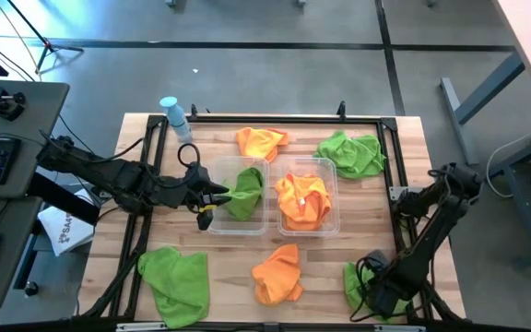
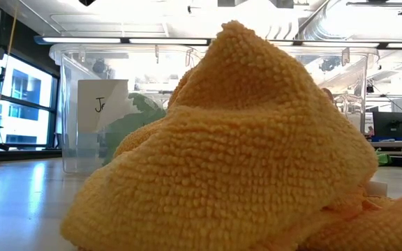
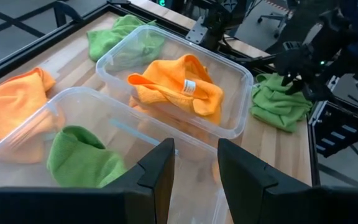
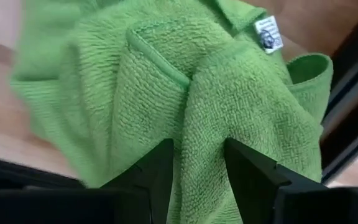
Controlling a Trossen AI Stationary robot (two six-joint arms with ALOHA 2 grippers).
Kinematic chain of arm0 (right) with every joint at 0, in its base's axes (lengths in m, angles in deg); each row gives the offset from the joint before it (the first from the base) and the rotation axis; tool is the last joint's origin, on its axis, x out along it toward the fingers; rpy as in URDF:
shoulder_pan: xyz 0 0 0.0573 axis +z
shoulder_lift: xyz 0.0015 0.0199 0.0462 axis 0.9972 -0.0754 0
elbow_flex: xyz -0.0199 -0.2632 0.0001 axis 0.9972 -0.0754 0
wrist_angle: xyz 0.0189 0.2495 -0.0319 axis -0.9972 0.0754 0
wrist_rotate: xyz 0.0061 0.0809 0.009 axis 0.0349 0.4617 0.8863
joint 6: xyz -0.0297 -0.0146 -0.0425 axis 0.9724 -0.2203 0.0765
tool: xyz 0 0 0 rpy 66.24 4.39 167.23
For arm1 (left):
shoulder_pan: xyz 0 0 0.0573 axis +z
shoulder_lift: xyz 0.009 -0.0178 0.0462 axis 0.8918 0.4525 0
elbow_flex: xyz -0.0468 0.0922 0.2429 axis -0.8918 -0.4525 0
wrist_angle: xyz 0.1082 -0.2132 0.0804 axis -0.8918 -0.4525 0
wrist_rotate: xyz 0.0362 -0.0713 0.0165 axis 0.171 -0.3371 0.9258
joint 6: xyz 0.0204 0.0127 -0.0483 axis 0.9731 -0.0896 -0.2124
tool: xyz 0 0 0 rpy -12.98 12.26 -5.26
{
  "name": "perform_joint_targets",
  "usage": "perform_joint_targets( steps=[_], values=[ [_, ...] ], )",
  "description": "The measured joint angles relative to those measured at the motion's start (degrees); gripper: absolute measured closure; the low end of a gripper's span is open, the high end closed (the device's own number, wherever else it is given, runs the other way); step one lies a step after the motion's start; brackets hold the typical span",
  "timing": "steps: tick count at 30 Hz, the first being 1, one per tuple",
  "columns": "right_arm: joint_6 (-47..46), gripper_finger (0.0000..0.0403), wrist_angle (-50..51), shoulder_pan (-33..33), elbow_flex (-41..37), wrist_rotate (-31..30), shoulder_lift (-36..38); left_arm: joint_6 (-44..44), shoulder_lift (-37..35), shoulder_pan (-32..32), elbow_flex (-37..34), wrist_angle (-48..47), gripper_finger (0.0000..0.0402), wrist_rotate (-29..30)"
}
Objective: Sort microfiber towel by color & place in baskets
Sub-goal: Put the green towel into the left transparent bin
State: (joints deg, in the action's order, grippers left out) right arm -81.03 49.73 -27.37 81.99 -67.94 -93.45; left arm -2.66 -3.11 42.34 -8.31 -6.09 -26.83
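Observation:
Two clear bins sit mid-table. The left bin [image 1: 238, 221] [image 3: 114, 109] holds a green towel [image 1: 245, 192] [image 3: 79, 158]; the right bin [image 1: 332, 217] [image 3: 238, 68] holds an orange towel [image 1: 302, 201] [image 3: 179, 87]. My left gripper [image 1: 212, 203] [image 3: 194, 168] is open over the left bin's left wall, beside that green towel. My right gripper [image 1: 376, 293] [image 4: 197, 168] is open, down on a green towel [image 1: 356, 284] [image 4: 166, 81] at the table's near right corner. Loose towels lie on the table: orange [image 1: 261, 141], green [image 1: 350, 154], green [image 1: 175, 281], orange [image 1: 277, 275] [image 2: 243, 153]. My right gripper comes at the green towel from above, pointing down. A raised fold [image 4: 201, 118] of the towel stands between its two open fingers [image 4: 160, 168]. The fingertips are in view, at the towel's surface. The towel lies bunched on the table.
A pale-blue bottle [image 1: 173, 112] stands at the table's far left corner. A black frame rail [image 1: 275, 118] runs round the tabletop. In the low view the near orange towel fills most of the picture, with the left bin [image 2: 75, 104] behind it.

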Motion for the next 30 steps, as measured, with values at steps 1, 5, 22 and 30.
perform_joint_targets(
  steps=[1,5,22,30],
  values=[
    [0.3,0.0262,-0.1,0.0,0.0,1.3,-0.6,0.0,0.0,0.0,0.0,0.0,0.0291,-0.1],
    [1.8,0.0296,-1.2,0.0,0.0,4.3,-1.6,0.0,0.0,0.0,0.0,0.0,0.0291,-0.1],
    [2.1,0.0400,22.4,0.0,16.8,-20.7,2.5,2.9,0.0,0.0,0.0,-0.2,0.0291,-0.6],
    [6.1,0.0401,33.7,0.0,30.6,-37.3,3.0,3.2,-0.1,0.0,0.0,-5.6,0.0291,-1.8]
  ],
)
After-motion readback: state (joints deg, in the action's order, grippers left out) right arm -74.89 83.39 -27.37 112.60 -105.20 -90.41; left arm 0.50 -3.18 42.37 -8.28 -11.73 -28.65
